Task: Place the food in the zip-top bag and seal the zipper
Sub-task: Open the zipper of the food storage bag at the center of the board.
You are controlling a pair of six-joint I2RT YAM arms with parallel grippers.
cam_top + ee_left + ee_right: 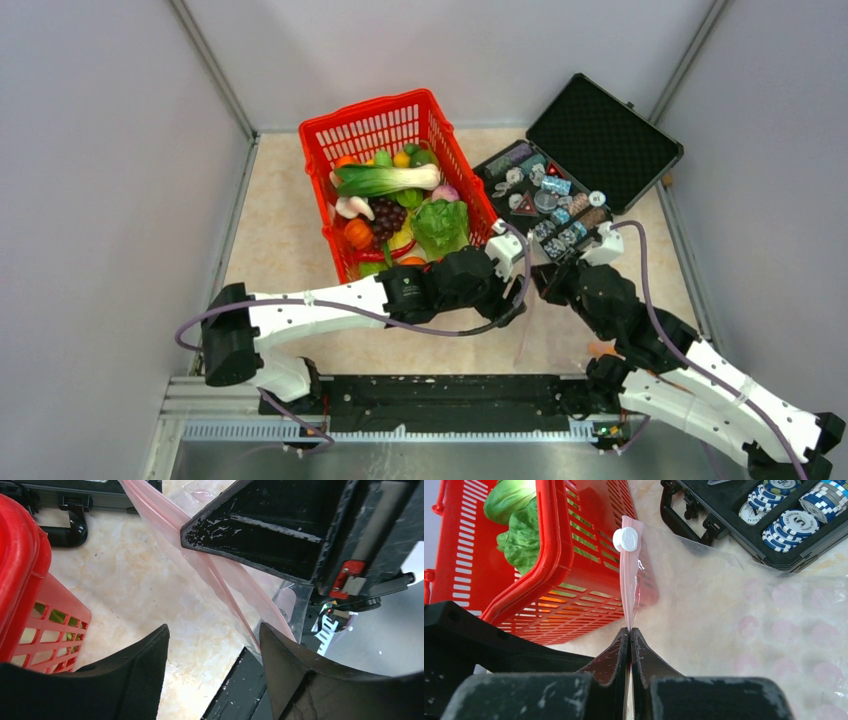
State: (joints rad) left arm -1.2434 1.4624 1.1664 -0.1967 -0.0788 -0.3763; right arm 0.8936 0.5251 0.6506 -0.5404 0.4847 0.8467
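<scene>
The clear zip-top bag (pixel 774 605) hangs over the table between the two grippers and is barely visible in the top view. My right gripper (pixel 630 631) is shut on its pink zipper (pixel 628 595), below the white slider (pixel 625 539). My left gripper (pixel 214 627) is open. The zipper (pixel 220 580) runs slantwise past its right finger (pixel 300 675), with nothing gripped. In the top view the left gripper (pixel 518 292) and right gripper (pixel 543 283) nearly meet. The food, such as the lettuce (pixel 440 225) and pumpkin (pixel 358 233), lies in the red basket (pixel 375 115).
An open black case (pixel 600 140) of poker chips (pixel 796 522) stands at the back right, close to the bag. The red basket's corner (pixel 549 575) is just left of the right gripper. A small orange piece (pixel 598 348) lies by the right arm.
</scene>
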